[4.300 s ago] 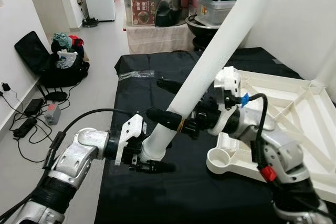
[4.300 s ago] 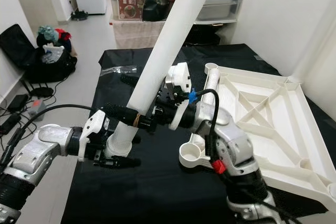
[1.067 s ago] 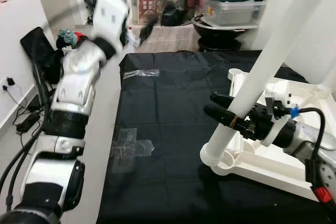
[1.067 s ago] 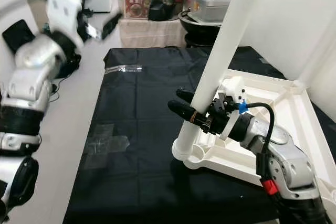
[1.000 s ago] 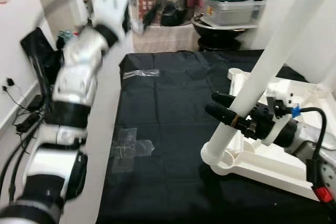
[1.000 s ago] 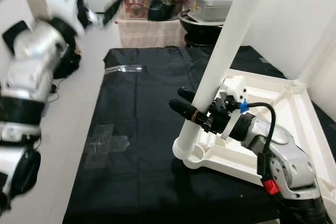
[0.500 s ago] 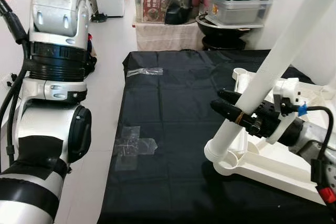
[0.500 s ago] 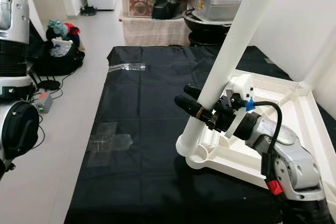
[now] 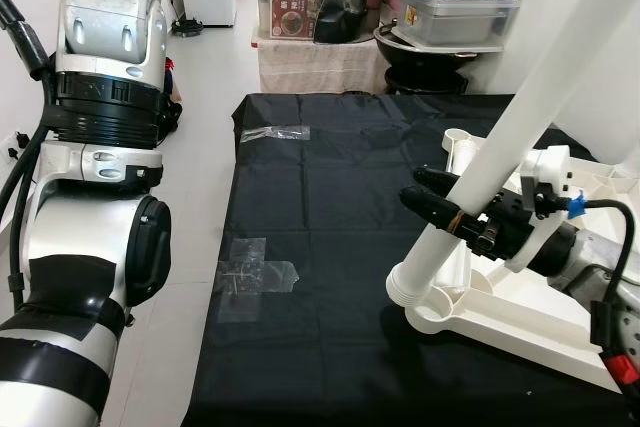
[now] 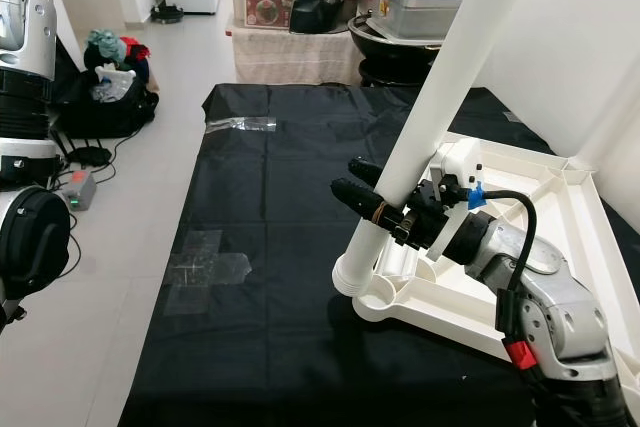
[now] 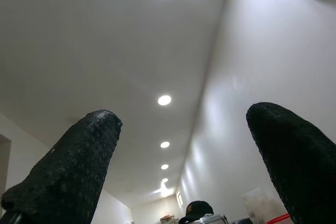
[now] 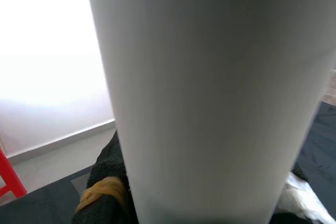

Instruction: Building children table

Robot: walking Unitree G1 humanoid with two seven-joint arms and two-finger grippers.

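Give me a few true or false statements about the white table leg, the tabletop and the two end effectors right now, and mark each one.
1. The right end effector is shut on the white table leg. True.
2. The leg stands perfectly upright. False: it leans, its top tilted towards the robot's right.
3. The leg's lower end sits at the near corner socket of the white tabletop. True.
4. The tabletop lies on a red cloth. False: it lies on a black cloth.
5. The left end effector also grips the leg. False: it is open, pointing up at the ceiling.
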